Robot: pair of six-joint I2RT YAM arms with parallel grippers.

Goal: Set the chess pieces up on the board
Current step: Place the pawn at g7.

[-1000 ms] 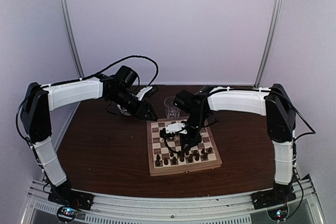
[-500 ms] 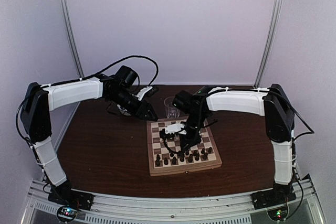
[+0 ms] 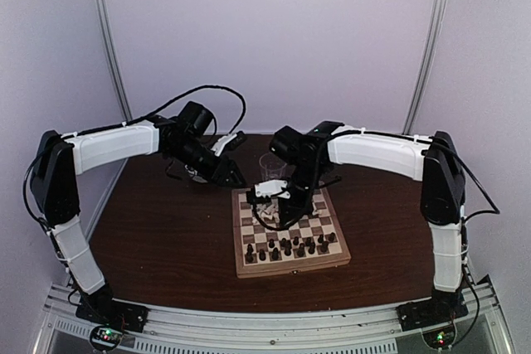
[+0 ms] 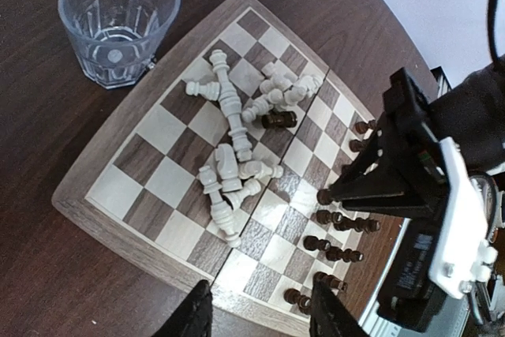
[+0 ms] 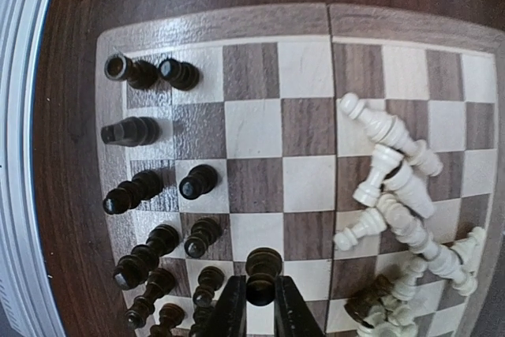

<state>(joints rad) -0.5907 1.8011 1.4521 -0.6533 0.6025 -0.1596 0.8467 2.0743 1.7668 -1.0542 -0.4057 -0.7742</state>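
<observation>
The board (image 3: 286, 269) lies in the middle of the table. Dark chess pieces (image 3: 290, 246) stand in two rows along its near edge. Cream chess pieces (image 4: 237, 140) lie toppled in a heap on the far half, also visible in the right wrist view (image 5: 402, 187). My right gripper (image 5: 260, 309) is shut on a dark piece (image 5: 263, 274), held over the squares just beyond the dark rows (image 5: 150, 187). It hangs above the board's centre (image 3: 282, 205). My left gripper (image 4: 260, 317) is open and holds nothing, hovering over the board's far-left edge (image 3: 235, 180).
A clear drinking glass (image 3: 271, 167) stands on the dark tabletop just behind the board, also seen in the left wrist view (image 4: 118, 21). One dark piece (image 4: 278, 120) lies among the cream heap. Pale walls enclose the table.
My right gripper has closed on the dark piece and moved up and toward the far side of the board. The left arm has barely shifted.
</observation>
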